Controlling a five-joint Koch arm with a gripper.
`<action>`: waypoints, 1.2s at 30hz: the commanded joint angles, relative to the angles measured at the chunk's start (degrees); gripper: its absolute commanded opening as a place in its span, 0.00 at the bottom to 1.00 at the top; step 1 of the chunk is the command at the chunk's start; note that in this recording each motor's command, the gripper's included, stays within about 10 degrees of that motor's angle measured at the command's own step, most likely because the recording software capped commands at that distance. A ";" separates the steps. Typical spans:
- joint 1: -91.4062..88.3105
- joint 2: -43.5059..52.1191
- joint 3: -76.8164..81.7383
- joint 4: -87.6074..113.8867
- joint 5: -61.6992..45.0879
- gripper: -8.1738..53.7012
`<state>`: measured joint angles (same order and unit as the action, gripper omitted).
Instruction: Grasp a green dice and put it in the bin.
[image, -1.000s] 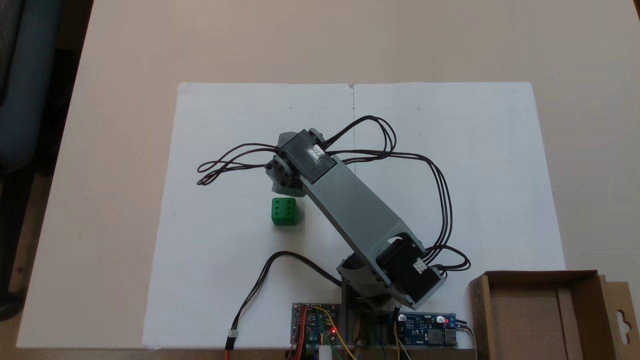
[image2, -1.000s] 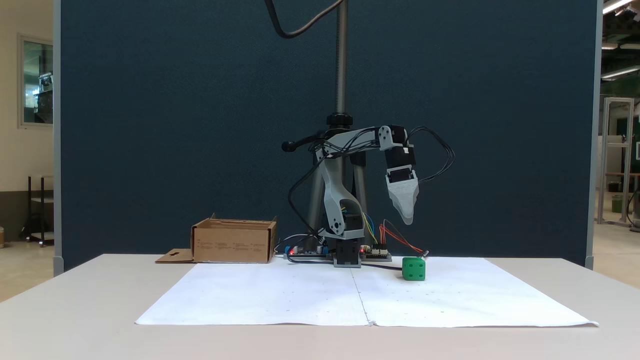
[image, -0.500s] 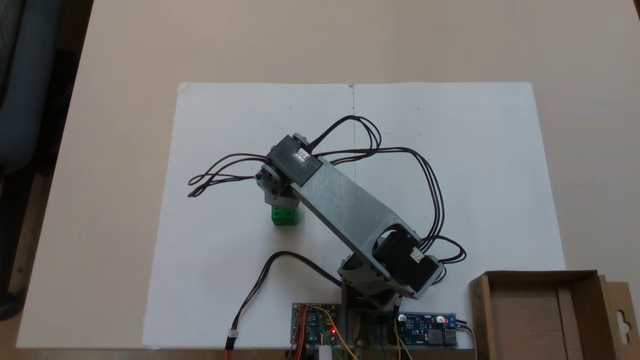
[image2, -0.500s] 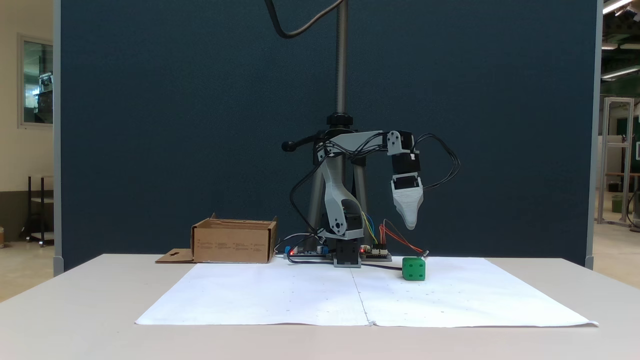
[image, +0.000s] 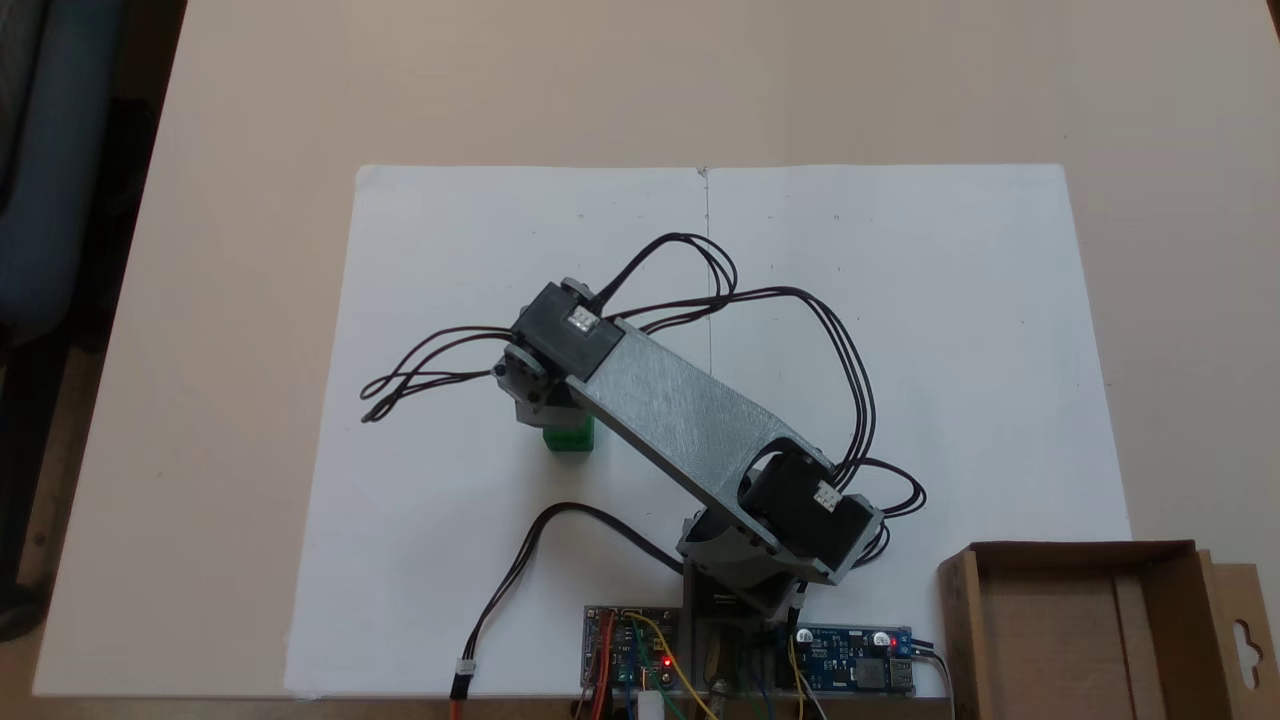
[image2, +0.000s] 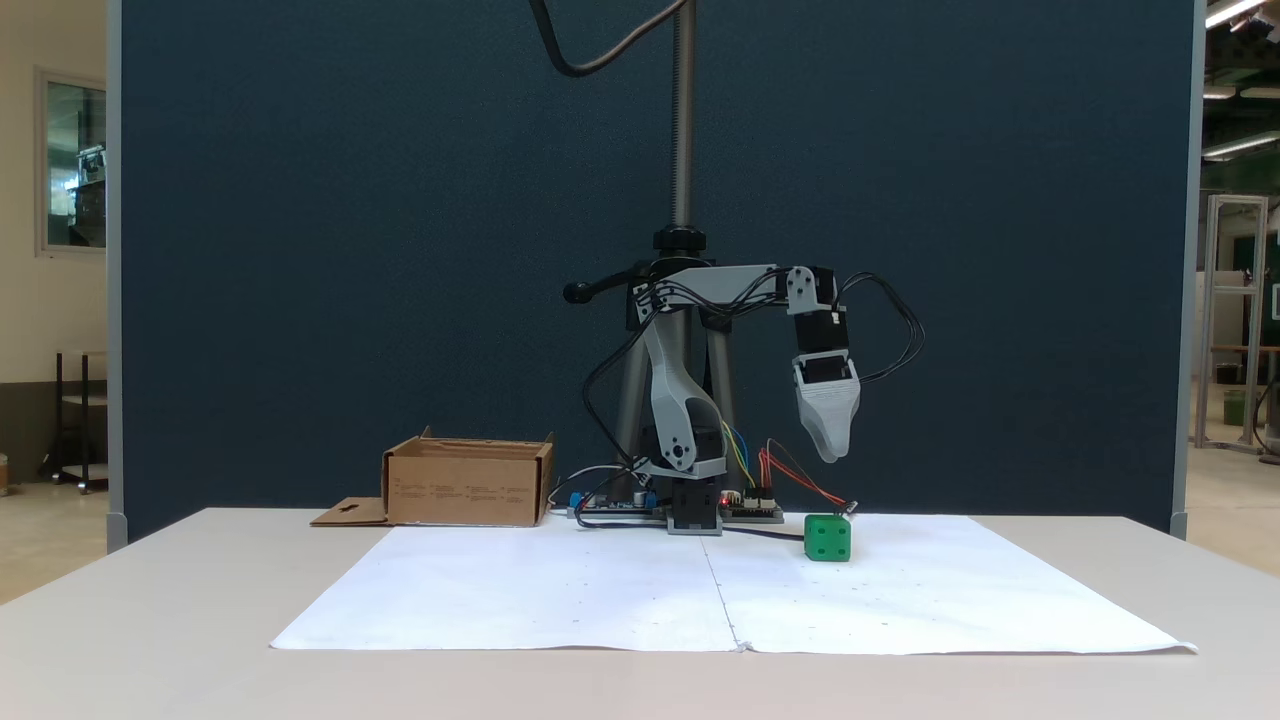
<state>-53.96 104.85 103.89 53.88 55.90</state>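
Plenty of bare white paper (image: 900, 350) lies around the green dice (image2: 828, 538), which I see resting on the sheet well inside its edges, a small bright cube with sunken pips. My gripper (image2: 832, 452) hangs pointed down above it with a clear gap, and I cannot tell whether its jaws are spread or pressed together. Off the paper, the cardboard bin (image2: 468, 487) stands on the bench (image2: 150, 600) beside the circuit boards (image: 630, 655), with dark cables (image: 430, 355) looping near the dice.

A green dice (image2: 828, 538) is seen resting on white paper; a brown cardboard bin (image2: 468, 487) is set well apart, open-topped.
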 joint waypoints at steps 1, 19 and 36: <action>-0.79 3.16 0.62 -0.70 4.57 0.80; -0.79 8.17 7.38 -3.96 4.57 0.80; -0.79 7.21 13.18 -9.49 4.57 0.80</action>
<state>-53.96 111.71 118.04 46.32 56.25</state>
